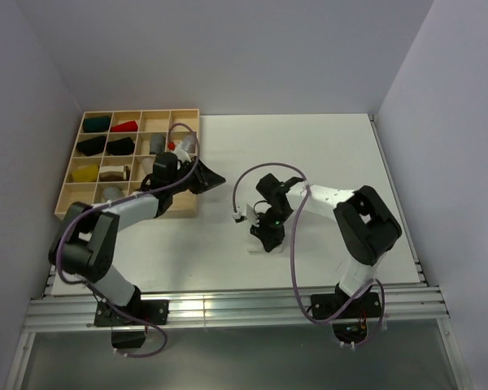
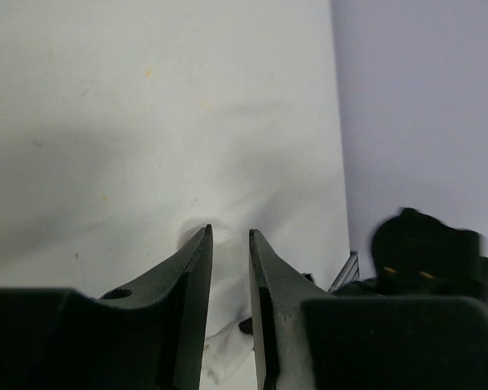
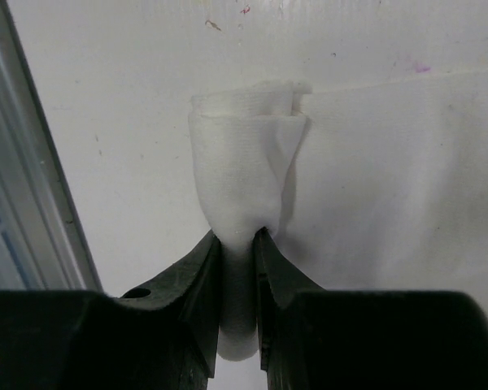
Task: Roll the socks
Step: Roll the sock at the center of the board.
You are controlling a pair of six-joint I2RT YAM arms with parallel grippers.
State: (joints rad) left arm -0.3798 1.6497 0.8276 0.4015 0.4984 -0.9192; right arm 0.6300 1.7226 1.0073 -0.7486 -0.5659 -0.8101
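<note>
My right gripper (image 3: 238, 234) is shut on the plain white sock (image 3: 244, 162). The sock is folded into a loose roll that sticks out past the fingertips and rests on the white table. In the top view this gripper (image 1: 264, 240) points down at the table's middle front, and the sock hardly shows against the white surface. My left gripper (image 1: 218, 180) hovers just right of the wooden organizer. In the left wrist view its jaws (image 2: 229, 231) stand a narrow gap apart with nothing between them. The grey striped sock is not in view.
A wooden organizer (image 1: 138, 112) with several compartments stands at the back left, holding black, red, yellow and grey cloth bundles. Grey walls close in the left, back and right sides. A metal rail (image 1: 228, 309) runs along the near edge.
</note>
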